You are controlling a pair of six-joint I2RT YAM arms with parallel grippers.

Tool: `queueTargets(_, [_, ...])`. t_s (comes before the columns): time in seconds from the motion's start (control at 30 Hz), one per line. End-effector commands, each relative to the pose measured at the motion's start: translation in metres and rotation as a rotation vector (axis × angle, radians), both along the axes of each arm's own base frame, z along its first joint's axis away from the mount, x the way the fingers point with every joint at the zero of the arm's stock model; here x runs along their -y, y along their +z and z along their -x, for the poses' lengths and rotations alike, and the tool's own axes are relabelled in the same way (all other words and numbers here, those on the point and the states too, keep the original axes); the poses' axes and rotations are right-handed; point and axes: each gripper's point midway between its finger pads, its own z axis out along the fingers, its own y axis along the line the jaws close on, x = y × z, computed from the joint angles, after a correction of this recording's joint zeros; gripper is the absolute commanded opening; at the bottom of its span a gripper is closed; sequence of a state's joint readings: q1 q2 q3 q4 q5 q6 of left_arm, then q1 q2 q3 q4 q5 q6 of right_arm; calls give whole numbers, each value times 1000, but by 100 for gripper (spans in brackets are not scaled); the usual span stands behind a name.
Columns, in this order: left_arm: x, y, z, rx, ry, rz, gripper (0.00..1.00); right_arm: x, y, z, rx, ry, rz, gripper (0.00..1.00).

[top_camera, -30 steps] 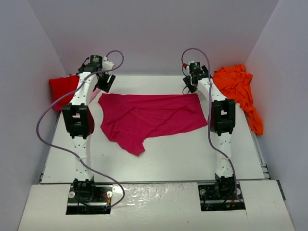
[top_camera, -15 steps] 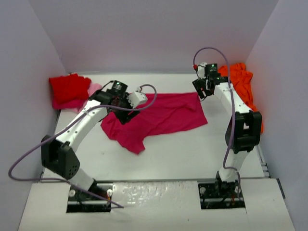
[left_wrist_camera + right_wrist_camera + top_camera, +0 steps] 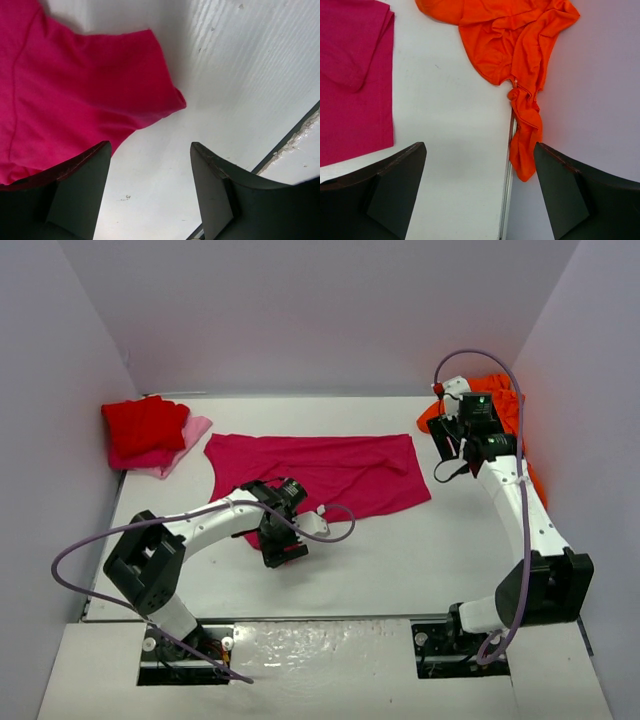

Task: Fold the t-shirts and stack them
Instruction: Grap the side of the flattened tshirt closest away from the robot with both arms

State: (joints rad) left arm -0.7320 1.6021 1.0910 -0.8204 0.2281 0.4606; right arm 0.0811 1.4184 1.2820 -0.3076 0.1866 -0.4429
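Left gripper: having swung in from 10 o'clock, is hovering with fingers apart, hiding the near tip of the magenta t-shirt.
Right gripper: having drifted toward 2 o'clock, is hanging agape, partly covering the orange t-shirt.
Red t-shirt: lying at 10 o'clock.

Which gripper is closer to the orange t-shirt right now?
Right. The right gripper hovers open just beside the orange t-shirt at the far right edge; the left gripper is far across, at the near corner of the magenta t-shirt.
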Motion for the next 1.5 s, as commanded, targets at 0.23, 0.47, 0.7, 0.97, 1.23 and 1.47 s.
queueTargets(0.23, [15, -19, 15, -75, -72, -13, 3, 8, 2, 0, 46, -52, 4, 89])
queueTargets(0.47, [15, 23, 3, 22, -112, 23, 0, 6, -9, -3, 30, -47, -1, 89])
queueTargets(0.7, [-1, 68, -37, 171, -48, 46, 0, 2, -18, -8, 21, -41, -23, 89])
queueTargets(0.97, [6, 54, -15, 64, -54, 76, 56, 5, -24, -2, 7, -49, -6, 89])
queueTargets(1.23, [13, 31, -2, -20, -55, 96, 69, 3, -29, -2, -2, -49, -23, 89])
queueTargets(1.47, [18, 2, -7, -68, -47, 57, 70, 2, -31, 0, -5, -49, -26, 89])
